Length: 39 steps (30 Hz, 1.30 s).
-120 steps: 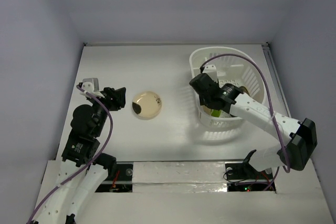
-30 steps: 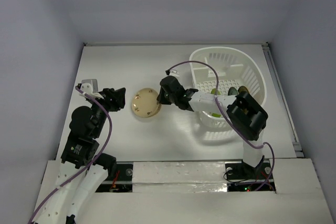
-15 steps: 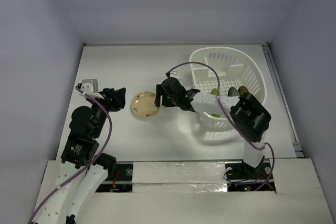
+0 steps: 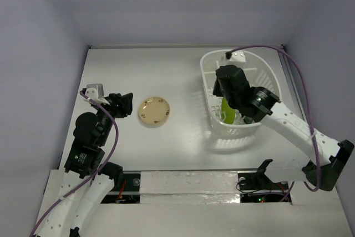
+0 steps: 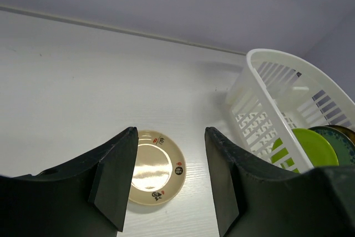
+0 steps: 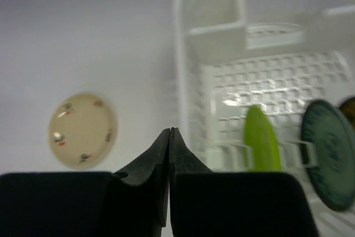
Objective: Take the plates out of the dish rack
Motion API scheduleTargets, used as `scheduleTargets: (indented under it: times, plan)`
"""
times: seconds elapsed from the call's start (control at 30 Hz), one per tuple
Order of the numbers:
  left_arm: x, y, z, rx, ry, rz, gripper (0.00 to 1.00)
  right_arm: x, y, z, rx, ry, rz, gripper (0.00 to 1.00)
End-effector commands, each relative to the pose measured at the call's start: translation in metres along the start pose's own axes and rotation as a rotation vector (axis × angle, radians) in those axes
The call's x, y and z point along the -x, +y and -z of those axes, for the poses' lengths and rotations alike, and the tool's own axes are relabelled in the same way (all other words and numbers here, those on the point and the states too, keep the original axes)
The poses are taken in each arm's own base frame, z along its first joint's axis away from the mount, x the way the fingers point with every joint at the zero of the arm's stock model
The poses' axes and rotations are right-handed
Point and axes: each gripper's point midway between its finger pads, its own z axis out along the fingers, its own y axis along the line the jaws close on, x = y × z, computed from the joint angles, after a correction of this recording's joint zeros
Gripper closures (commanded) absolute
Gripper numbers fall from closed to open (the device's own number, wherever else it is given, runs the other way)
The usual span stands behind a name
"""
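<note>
In the top view, the right gripper, beside the beige round plate half a second ago, has swung back over the large white plastic dish rack. That plate lies flat on the white surface, so it counts as unloaded. The left wrist view shows the left gripper with its fingers apart and empty. The right wrist view shows that arm's fingers together, and the lime green plate in the rack, standing on edge, long axis upright, faces toward its neighbours.

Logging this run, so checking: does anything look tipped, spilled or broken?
Nothing stands out. The beige plate lies flat on the table, and the lime green plate and teal plate stand on edge in the dish rack.
</note>
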Motion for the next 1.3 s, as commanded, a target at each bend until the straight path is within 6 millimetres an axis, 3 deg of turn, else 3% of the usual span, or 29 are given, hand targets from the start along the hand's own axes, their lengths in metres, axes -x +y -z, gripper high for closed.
scheduleTargets:
  times: [0.0,0.07,0.13,0.3,0.4,0.53,0.7,0.83,1.03,1.27]
  plan:
    - [0.019,-0.011,0.002,-0.042,-0.061,0.013,0.52,-0.036,-0.087,0.010,-0.303,0.144,0.184,0.91]
    - [0.019,-0.012,0.002,-0.045,-0.061,0.013,0.52,-0.049,-0.116,0.013,-0.398,0.202,0.206,0.69]
    - [0.020,-0.012,0.002,-0.048,-0.063,0.015,0.52,-0.059,-0.128,0.009,-0.429,0.241,0.216,0.51]
    - [0.019,-0.012,0.002,-0.047,-0.060,0.015,0.52,-0.081,-0.122,-0.007,-0.368,0.306,0.247,0.44]
    - [0.019,-0.012,0.002,-0.048,-0.063,0.015,0.52,-0.091,-0.131,-0.018,-0.423,0.345,0.292,0.46]
    - [0.020,-0.012,0.003,-0.047,-0.067,0.014,0.52,-0.098,-0.131,-0.027,-0.440,0.384,0.343,0.61]
    - [0.021,-0.013,0.004,-0.050,-0.069,0.014,0.52,-0.090,-0.134,-0.030,-0.482,0.386,0.390,0.69]
    - [0.022,-0.012,0.005,-0.048,-0.073,0.013,0.52,-0.088,-0.138,-0.027,-0.503,0.397,0.425,0.84]
    - [0.022,-0.013,0.005,-0.054,-0.075,0.015,0.52,-0.078,-0.141,-0.026,-0.531,0.398,0.468,0.96]
    - [0.023,-0.013,0.006,-0.055,-0.078,0.015,0.52,-0.068,-0.133,-0.025,-0.544,0.377,0.511,1.00]
